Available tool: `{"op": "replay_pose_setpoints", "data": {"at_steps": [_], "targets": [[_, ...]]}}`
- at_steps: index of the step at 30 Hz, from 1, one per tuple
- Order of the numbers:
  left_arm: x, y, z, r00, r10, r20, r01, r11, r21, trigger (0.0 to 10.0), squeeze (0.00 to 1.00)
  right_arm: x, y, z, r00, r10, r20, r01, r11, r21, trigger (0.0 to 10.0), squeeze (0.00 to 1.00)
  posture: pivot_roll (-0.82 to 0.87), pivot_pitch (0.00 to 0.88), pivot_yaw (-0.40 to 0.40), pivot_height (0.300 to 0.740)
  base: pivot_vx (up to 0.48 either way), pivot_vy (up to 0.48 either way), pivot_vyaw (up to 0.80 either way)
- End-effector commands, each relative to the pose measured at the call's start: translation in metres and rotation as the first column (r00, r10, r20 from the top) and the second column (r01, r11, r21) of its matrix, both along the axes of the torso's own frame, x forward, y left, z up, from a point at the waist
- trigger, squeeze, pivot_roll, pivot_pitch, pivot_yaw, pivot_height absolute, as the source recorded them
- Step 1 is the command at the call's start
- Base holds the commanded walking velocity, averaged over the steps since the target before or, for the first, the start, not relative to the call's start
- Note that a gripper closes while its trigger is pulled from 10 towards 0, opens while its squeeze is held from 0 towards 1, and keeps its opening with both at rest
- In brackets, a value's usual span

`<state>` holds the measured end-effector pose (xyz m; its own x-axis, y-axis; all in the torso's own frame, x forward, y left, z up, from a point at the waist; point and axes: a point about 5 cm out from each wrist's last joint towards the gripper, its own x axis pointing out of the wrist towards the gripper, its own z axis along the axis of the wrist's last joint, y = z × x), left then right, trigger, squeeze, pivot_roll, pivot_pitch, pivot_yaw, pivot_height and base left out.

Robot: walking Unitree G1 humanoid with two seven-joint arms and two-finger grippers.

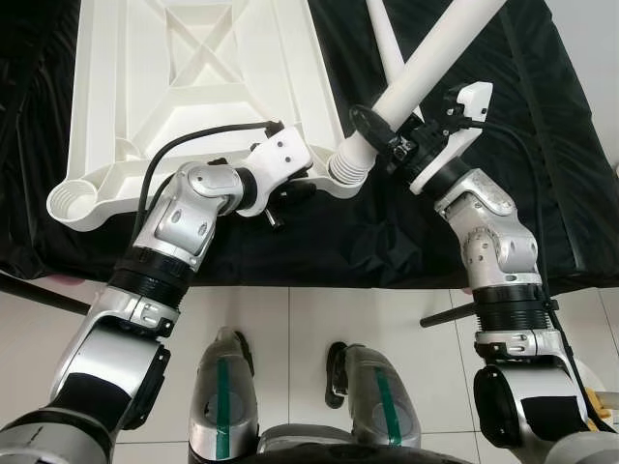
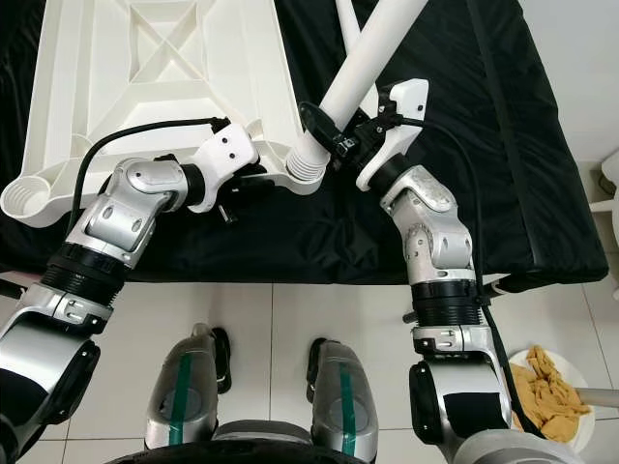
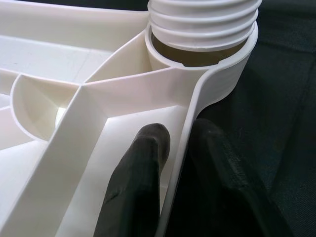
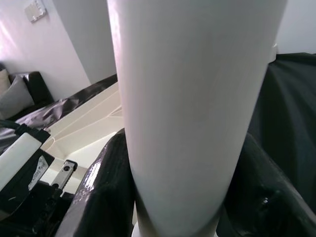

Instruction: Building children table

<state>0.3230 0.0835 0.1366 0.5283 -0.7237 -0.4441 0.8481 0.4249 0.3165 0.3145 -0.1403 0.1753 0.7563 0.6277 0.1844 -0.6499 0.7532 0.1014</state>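
A white plastic table top [image 1: 193, 87] lies upside down on a black cloth [image 1: 319, 246]. My left gripper [image 3: 177, 136] is shut on the table top's rim beside its near right corner socket [image 3: 222, 74], one finger [image 3: 140, 168] inside the rim and one outside. A long white table leg [image 1: 440, 48] slants up to the right. Its threaded end [image 1: 346, 166] sits at that socket, tilted. My right gripper [image 1: 387, 130] is shut on the leg [image 4: 192, 98] just above the thread, with a black finger [image 4: 106, 182] on each side.
A second white leg [image 1: 385, 39] lies on the cloth behind the held one. An open socket [image 1: 75, 201] marks the table top's near left corner. The cloth ends at white floor tiles by my feet. A white basin with a yellow-brown cloth sits on the floor at right.
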Motion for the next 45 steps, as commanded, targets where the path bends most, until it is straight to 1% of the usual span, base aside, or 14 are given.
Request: {"op": "replay_pose_setpoints", "data": {"at_steps": [1, 3, 11, 12, 13, 18, 19, 21, 23, 28, 31, 39, 42, 45], "targets": [[0.006, 0.015, -0.002, 0.989, 0.142, 0.049, -0.143, 0.990, 0.013, 10.0, 0.00, -0.001, -0.010, -0.014, 0.997, -0.040, -0.062, 0.037, 0.998, -0.048, 10.0, 0.00, 0.01, 0.064, -0.040, 0.740, 0.000, 0.000, 0.00], [0.006, 0.015, -0.001, 0.988, 0.143, 0.051, -0.144, 0.990, 0.012, 10.0, 0.00, -0.004, -0.013, -0.015, 0.999, -0.032, -0.042, 0.028, 0.994, -0.104, 10.0, 0.00, 0.00, 0.070, -0.036, 0.740, 0.000, 0.000, 0.00], [0.006, 0.014, 0.000, 0.988, 0.142, 0.055, -0.143, 0.990, 0.013, 10.0, 0.00, -0.007, -0.007, -0.017, 0.999, -0.004, -0.033, -0.001, 0.990, -0.141, 10.0, 0.00, 0.00, 0.077, -0.036, 0.740, 0.000, 0.000, 0.00], [0.006, 0.014, 0.000, 0.988, 0.144, 0.058, -0.145, 0.989, 0.013, 10.0, 0.00, -0.012, 0.003, -0.020, 0.999, 0.030, -0.031, -0.034, 0.988, -0.148, 10.0, 0.00, 0.01, 0.080, -0.038, 0.740, 0.000, 0.000, 0.00], [0.006, 0.014, 0.000, 0.988, 0.144, 0.058, -0.145, 0.989, 0.013, 10.0, 0.00, -0.012, 0.003, -0.020, 0.999, 0.030, -0.031, -0.034, 0.988, -0.148, 10.0, 0.00, 0.01, 0.080, -0.038, 0.740, 0.000, 0.000, 0.00], [0.006, 0.016, 0.002, 0.987, 0.149, 0.063, -0.150, 0.989, 0.010, 10.0, 0.00, -0.019, 0.018, -0.028, 0.996, 0.082, -0.026, -0.086, 0.973, -0.216, 10.0, 0.00, 0.01, 0.084, -0.036, 0.740, 0.000, 0.000, 0.00], [0.006, 0.016, 0.002, 0.987, 0.149, 0.063, -0.150, 0.989, 0.010, 10.0, 0.00, -0.019, 0.018, -0.028, 0.996, 0.082, -0.026, -0.086, 0.973, -0.216, 10.0, 0.00, 0.01, 0.084, -0.036, 0.740, 0.000, 0.000, 0.00], [0.006, 0.016, 0.003, 0.986, 0.151, 0.065, -0.152, 0.988, 0.010, 10.0, 0.00, -0.020, 0.022, -0.029, 0.996, 0.086, -0.015, -0.087, 0.965, -0.246, 10.0, 0.00, 0.01, 0.086, -0.036, 0.740, 0.000, 0.000, 0.00], [0.006, 0.017, 0.004, 0.986, 0.151, 0.068, -0.152, 0.988, 0.011, 10.0, 0.00, -0.020, 0.024, -0.030, 0.997, 0.074, -0.010, -0.074, 0.959, -0.274, 10.0, 0.00, 0.01, 0.088, -0.034, 0.740, 0.000, 0.000, 0.00], [0.006, 0.017, 0.004, 0.986, 0.151, 0.069, -0.152, 0.988, 0.011, 10.0, 0.00, -0.018, 0.026, -0.030, 0.998, 0.069, 0.006, -0.064, 0.950, -0.306, 10.0, 0.00, 0.01, 0.090, -0.033, 0.740, 0.000, 0.000, 0.00], [0.006, 0.017, 0.006, 0.986, 0.151, 0.072, -0.153, 0.988, 0.009, 10.0, 0.00, -0.016, 0.029, -0.025, 0.996, 0.070, 0.055, -0.047, 0.939, -0.341, 10.0, 0.00, 0.01, 0.091, -0.031, 0.740, 0.000, 0.000, 0.00], [0.006, 0.016, 0.009, 0.985, 0.152, 0.078, -0.153, 0.988, 0.004, 10.0, 0.00, -0.009, 0.036, -0.016, 0.991, 0.098, 0.088, -0.060, 0.930, -0.363, 10.0, 0.00, 0.01, 0.091, -0.029, 0.740, 0.000, 0.000, 0.00], [0.007, 0.016, 0.010, 0.985, 0.152, 0.080, -0.153, 0.988, 0.003, 10.0, 0.00, -0.005, 0.037, -0.013, 0.994, 0.090, 0.068, -0.061, 0.934, -0.351, 10.0, 0.00, 0.01, 0.090, -0.029, 0.740, 0.000, 0.000, 0.00], [0.006, 0.017, 0.011, 0.985, 0.152, 0.084, -0.153, 0.988, 0.003, 10.0, 0.00, 0.002, 0.039, -0.010, 0.997, 0.071, 0.011, -0.063, 0.938, -0.342, 10.0, 0.00, 0.01, 0.092, -0.030, 0.740, 0.000, 0.000, 0.00]]}}
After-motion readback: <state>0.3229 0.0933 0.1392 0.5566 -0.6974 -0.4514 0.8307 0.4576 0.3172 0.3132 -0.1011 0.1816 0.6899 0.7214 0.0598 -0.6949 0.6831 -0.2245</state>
